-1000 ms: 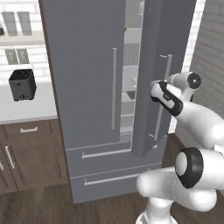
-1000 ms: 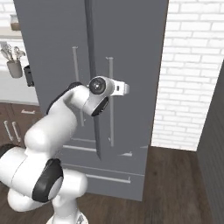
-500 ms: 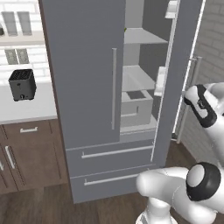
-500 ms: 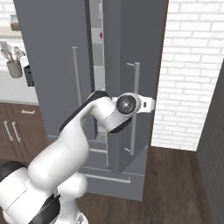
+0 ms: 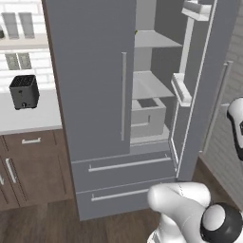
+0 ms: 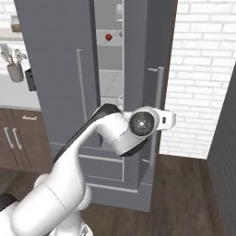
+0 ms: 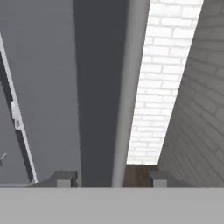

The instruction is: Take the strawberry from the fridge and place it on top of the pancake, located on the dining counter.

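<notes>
While the strawberry is sitting on an upper shelf inside the fridge, I am seeing it in the right base view as a tiny red dot through the gap of the half-open right door, deep in the compartment. I am judging it to be very light, soft and easily bruised, with a slick rounded skin; I am planning to take it across its widest part with a gentle squeeze, not by the leafy cap, which would probably tear or slip.

Working outward, the pale shelves and a grey bin are showing through the opening in the left base view, with door racks hanging on the inner face of the swung door. The left door is sitting shut, and the two lower drawers are closed.

In the hand view the gripper is straddling the door's vertical bar handle, with its fingertips standing apart on either side, so I am reading the jaws as parted rather than clamped. A toaster is sitting on the wall counter at the left.
</notes>
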